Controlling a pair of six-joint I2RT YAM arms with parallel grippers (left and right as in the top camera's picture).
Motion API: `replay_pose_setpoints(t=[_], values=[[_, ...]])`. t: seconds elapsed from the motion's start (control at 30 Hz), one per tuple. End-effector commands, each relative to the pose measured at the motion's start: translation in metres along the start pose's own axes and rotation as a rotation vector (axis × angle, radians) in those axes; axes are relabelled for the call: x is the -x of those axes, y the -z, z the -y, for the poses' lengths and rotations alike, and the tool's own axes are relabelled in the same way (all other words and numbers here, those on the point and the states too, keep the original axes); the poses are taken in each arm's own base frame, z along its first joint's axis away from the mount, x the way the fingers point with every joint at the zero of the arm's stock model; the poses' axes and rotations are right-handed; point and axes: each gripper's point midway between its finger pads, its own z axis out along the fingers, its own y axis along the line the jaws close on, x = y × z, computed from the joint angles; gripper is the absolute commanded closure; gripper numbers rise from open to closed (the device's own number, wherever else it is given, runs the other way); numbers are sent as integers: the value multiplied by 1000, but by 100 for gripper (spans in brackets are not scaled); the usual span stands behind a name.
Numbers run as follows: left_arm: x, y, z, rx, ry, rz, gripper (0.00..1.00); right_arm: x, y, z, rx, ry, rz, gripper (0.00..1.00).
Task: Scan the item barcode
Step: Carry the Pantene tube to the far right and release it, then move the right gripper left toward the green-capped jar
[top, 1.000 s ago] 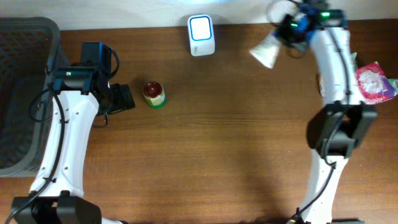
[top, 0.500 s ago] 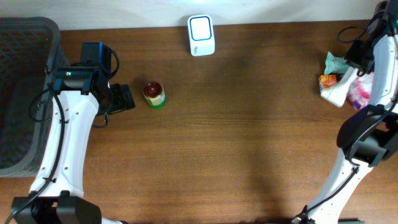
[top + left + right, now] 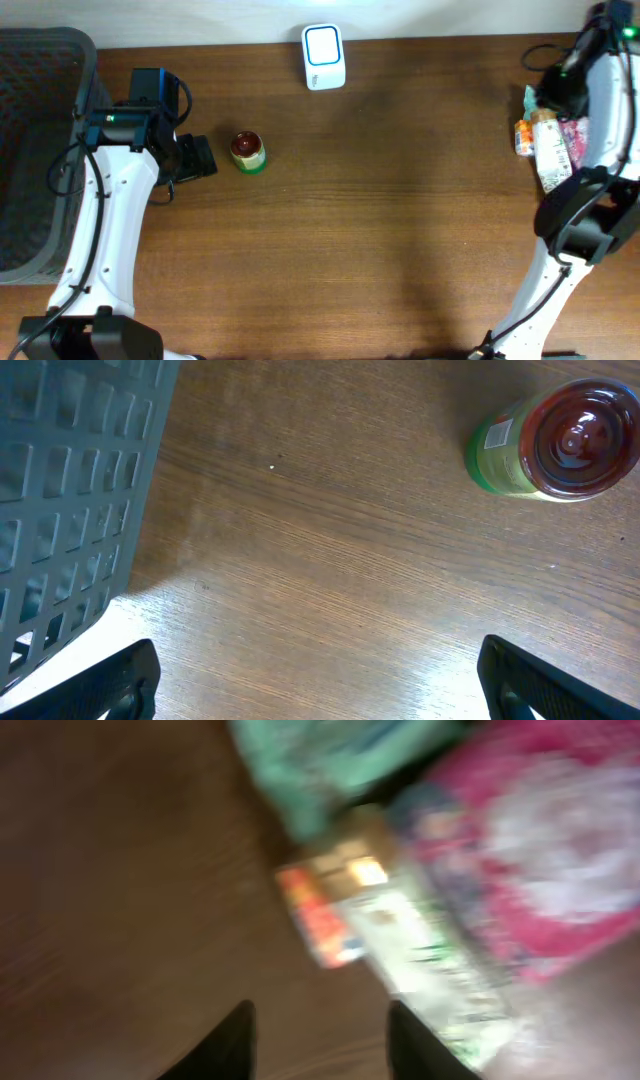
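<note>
Scanner (image 3: 323, 57), white with a blue-lit window, stands at the far edge of the wooden table (image 3: 400, 230), near the middle. Right gripper (image 3: 320, 1025) hangs over a heap of packets at the table's right edge; the wrist view is badly blurred, but its two dark fingers (image 3: 232, 1042) stand apart with bare wood between them, holding nothing. Just beyond the fingertips lies a long white pouch (image 3: 420, 960) with a tan end, flat on the table, resting against a pink packet (image 3: 545, 840), with a green packet (image 3: 340, 760) at its far end. Print on the pouch is unreadable. Left gripper (image 3: 318, 690) is spread wide and empty, well above the wood, beside a dark mesh basket (image 3: 70, 490). A small jar (image 3: 555, 438) with a red lid and green label stands upright just ahead of it, untouched, well apart from the scanner.
</note>
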Motion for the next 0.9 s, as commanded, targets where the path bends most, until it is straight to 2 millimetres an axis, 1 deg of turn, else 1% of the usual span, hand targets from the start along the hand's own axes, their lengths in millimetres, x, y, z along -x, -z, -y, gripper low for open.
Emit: replay_pose_setpoints(t=[0.0, 0.03, 0.07, 0.1, 0.13, 0.17, 0.2, 0.27, 0.33, 0.47, 0.53, 0.57, 0.6, 0.73, 0.8, 0.87], values=[[1, 4, -5, 8, 12, 15, 1, -17, 15, -78, 191, 151, -17, 45], [1, 4, -5, 8, 12, 16, 1, -28, 19, -105, 254, 207, -36, 40], [1, 4, -5, 8, 12, 15, 1, -35, 21, -119, 274, 232, -45, 32], [1, 4, -5, 8, 12, 16, 1, -45, 23, -137, 288, 268, -57, 12], [1, 4, -5, 8, 12, 16, 1, -55, 25, -153, 294, 304, -68, 11], [1, 4, -5, 8, 12, 15, 1, -68, 27, -171, 301, 347, -85, 8], [1, 4, -5, 8, 12, 15, 1, -77, 28, -181, 304, 372, -95, 1], [1, 4, -5, 8, 12, 15, 1, -95, 31, -201, 307, 426, -117, 2], [1, 4, -5, 8, 12, 15, 1, -111, 34, -222, 318, 478, -125, 1], [1, 4, -5, 8, 12, 15, 1, -139, 41, -257, 342, 566, -129, 1], [1, 4, -5, 8, 12, 15, 1, -157, 47, -279, 359, 624, -123, 1], [1, 4, -5, 8, 12, 15, 1, -161, 48, -284, 364, 635, -121, 1], [1, 4, -5, 8, 12, 16, 1, -170, 50, -295, 374, 650, -116, 1], [1, 4, -5, 8, 12, 16, 1, -190, 60, -329, 427, 687, -85, 1], [1, 4, -5, 8, 12, 15, 1, -203, 69, -352, 501, 721, -71, 1], [1, 4, -5, 8, 12, 15, 1, -212, 76, -370, 554, 722, -63, 1]])
